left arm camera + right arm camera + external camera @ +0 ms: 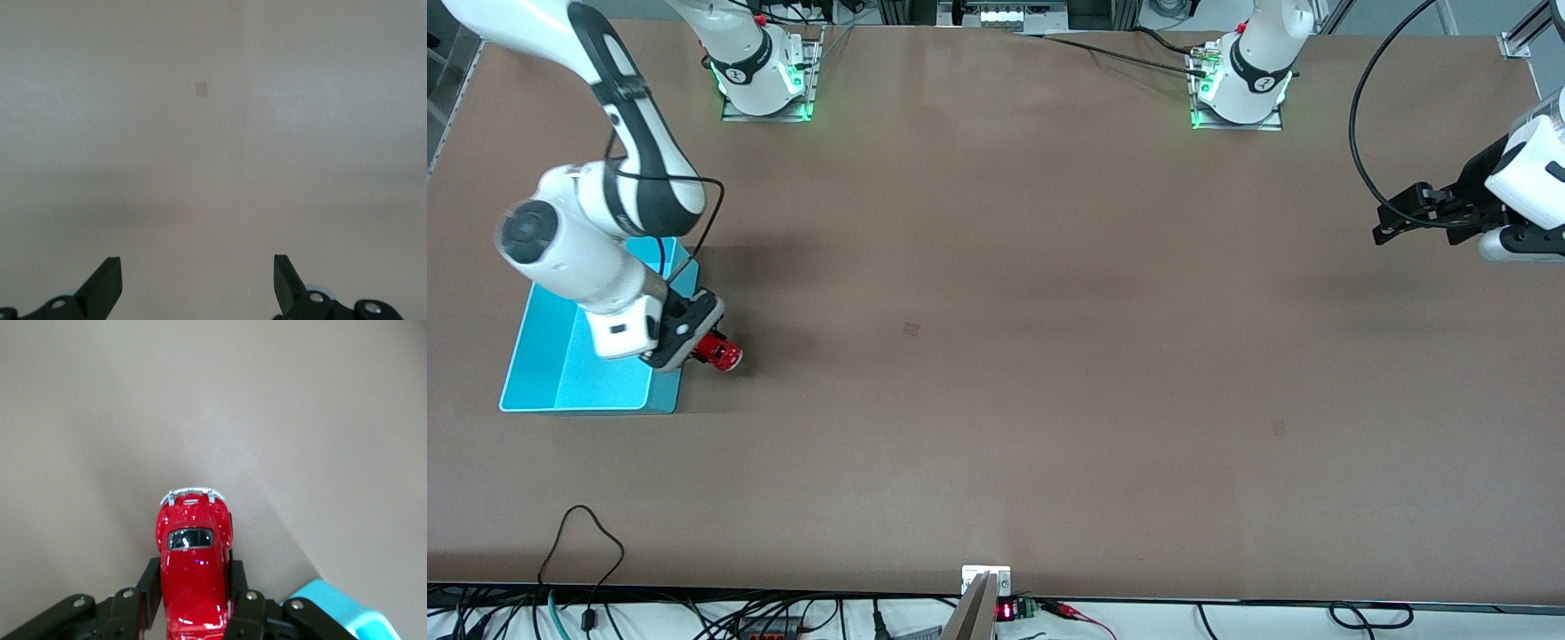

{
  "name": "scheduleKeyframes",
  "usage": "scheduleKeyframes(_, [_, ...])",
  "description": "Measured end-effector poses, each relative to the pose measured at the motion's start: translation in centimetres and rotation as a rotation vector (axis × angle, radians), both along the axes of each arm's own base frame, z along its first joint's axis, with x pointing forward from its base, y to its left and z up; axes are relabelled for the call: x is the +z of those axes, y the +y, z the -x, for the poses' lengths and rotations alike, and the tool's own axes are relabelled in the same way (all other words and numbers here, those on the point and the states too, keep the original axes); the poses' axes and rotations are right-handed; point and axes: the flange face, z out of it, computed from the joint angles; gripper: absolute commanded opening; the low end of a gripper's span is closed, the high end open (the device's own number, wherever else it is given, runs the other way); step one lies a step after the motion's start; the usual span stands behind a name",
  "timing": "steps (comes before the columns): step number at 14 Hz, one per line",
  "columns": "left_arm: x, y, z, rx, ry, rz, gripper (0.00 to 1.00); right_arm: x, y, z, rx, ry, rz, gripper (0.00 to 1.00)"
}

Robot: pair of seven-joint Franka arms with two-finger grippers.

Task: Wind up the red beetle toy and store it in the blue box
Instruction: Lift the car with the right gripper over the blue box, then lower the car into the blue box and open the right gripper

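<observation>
The right claw (704,348) is pinching the beetle (719,352), one finger on each side of its body, above the table (996,356) just beside the box (560,373) wall that faces the left arm's end. The box sits near the table edge at the right arm's end, and the right arm leans across over it. The left claw (1392,224) hangs spread wide with nothing in it over the table's edge at the left arm's end, waiting. The table is a plain matte brown sheet with a few faint small marks; cables run along its edge nearest the front camera, and both arm bases glow green at the edge farthest from it. The right wrist view alone shows the beetle's silvery bumper, dark window and the fingers (150,583) against its flanks, with a box corner beside them. The left wrist view shows only bare table and a small pale mark (201,89).
</observation>
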Motion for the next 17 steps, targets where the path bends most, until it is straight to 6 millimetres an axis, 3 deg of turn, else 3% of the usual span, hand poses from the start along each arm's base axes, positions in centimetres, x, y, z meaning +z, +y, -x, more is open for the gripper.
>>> scheduleKeyframes(1, [0.0, 0.0, 0.0, -0.001, 0.0, -0.003, 1.0, 1.4, -0.7, 0.0, -0.101, 0.009, -0.009, 0.0])
scheduleKeyframes(3, [0.0, -0.1, 0.0, -0.002, 0.0, -0.004, 1.0, 2.4, -5.2, 0.5, -0.374, 0.053, -0.003, 0.0])
scheduleKeyframes(6, [0.0, -0.2, 0.0, -0.005, 0.0, -0.004, 1.0, 1.3, -14.7, 1.9, -0.704, 0.114, 0.023, 0.0])
scheduleKeyframes(8, [0.0, -0.2, 0.0, -0.005, 0.0, -0.004, 1.0, -0.5, -18.9, 3.1, -0.837, 0.153, 0.038, 0.0])
scheduleKeyframes(11, [0.0, -0.3, 0.0, -0.006, 0.0, -0.004, 1.0, -5.1, -21.4, 4.1, -0.959, 0.22, 0.062, 0.0])
scheduleKeyframes(14, [0.0, -0.3, 0.0, -0.006, 0.0, -0.004, 1.0, -9.6, -21.5, 4.5, -0.974, 0.275, 0.081, 0.04])
scheduleKeyframes(15, [0.0, -0.3, 0.0, -0.006, 0.0, -0.004, 1.0, -10.9, -21.5, 4.7, -0.974, 0.294, 0.086, 0.11])
scheduleKeyframes(17, [0.0, -0.2, 0.0, -0.006, 0.0, -0.004, 1.0, -13.0, -21.4, 5.0, -0.974, 0.321, 0.095, 0.68])
